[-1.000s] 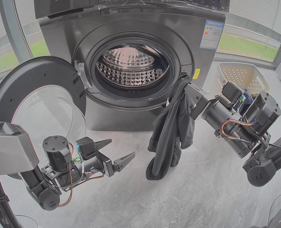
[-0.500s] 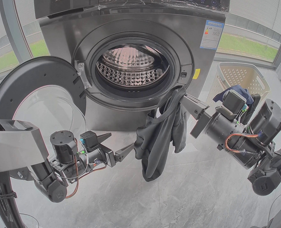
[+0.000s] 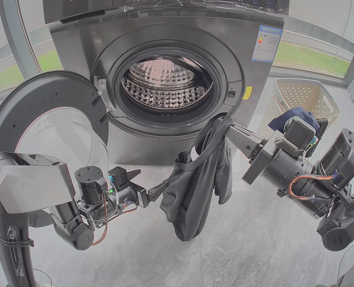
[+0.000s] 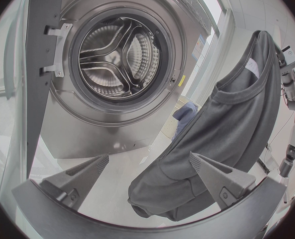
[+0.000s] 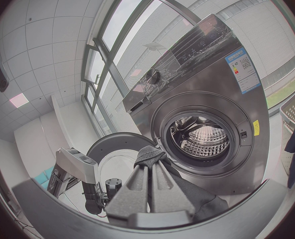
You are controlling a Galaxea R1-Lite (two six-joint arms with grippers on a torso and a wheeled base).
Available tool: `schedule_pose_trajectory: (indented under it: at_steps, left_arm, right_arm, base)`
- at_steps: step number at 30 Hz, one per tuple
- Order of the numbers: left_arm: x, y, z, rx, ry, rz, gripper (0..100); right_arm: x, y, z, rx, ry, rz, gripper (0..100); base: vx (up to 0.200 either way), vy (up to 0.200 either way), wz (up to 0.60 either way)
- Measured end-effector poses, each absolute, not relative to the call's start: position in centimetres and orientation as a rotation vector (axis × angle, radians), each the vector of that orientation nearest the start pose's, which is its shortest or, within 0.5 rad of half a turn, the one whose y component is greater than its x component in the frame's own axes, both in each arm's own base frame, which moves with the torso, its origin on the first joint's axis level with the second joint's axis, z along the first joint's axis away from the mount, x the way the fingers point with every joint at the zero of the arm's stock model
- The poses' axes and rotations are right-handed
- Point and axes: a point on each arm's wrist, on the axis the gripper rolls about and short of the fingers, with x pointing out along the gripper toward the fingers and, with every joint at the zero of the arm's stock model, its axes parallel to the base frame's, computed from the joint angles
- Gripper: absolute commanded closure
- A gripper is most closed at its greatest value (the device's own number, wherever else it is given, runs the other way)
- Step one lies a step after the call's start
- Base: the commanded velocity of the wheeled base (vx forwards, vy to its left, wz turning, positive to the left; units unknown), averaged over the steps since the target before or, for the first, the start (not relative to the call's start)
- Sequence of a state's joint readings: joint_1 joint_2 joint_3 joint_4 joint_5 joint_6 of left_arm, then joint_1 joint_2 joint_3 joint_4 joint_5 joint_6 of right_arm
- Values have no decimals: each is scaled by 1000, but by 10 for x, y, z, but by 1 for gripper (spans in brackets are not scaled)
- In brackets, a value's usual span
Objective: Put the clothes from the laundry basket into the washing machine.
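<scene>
Shirt (image 3: pixel 197 180), dark grey, hanging by its neckline from the right gripper (image 3: pixel 227 124), jaws pressed together on the fabric, just below and to the right of the washing machine's (image 3: pixel 165 28) open drum (image 3: pixel 167 84). Lower end bunched and hanging free above the floor (image 3: pixel 232 252).

Shifted over the last second: carried leftward and a little lower, from beside the right edge of the door ring to a spot in front of its lower right rim, with the hanging bundle swung toward the left arm. Left gripper (image 3: pixel 153 179) lowered a little on the left, jaws spread wide all the while, one fingertip now touching the shirt's lower fold. From the left wrist view, lower part of the shirt (image 4: pixel 234 123) partly between the spread jaws of the left gripper (image 4: pixel 147 156), not yet clamped.

Probable meaning: two-handed gathering under way, to take up the trailing end before feeding it through the opening. Not yet inside; drum bare, door (image 3: pixel 45 104) swung fully open to the left. Likely next: close the left jaws on the lower fold, lift, push both ends over the rim. Risk: loose tail catching on the door seal or slipping to the floor.

Laundry basket (image 3: pixel 304 94) to the right of the machine, behind the right arm, blue garment (image 3: pixel 292 115) draped over its near rim. More loading left.
</scene>
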State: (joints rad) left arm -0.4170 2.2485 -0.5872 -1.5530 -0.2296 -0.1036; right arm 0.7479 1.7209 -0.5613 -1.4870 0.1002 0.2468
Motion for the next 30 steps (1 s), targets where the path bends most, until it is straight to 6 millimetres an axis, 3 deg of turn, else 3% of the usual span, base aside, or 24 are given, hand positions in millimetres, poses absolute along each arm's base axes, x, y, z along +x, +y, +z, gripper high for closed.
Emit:
schedule_pose_trajectory:
  at_steps: [14, 30]
  left_arm:
    - [342, -164, 35, -106, 86, -671, 0]
    - [316, -195, 37, -94, 109, -781, 0]
  right_arm:
    - [199, 199, 200, 344, -211, 899, 100]
    - [214, 195, 193, 330, -210, 848, 100]
  base:
    - [0, 0, 0]
    - [0, 0, 0]
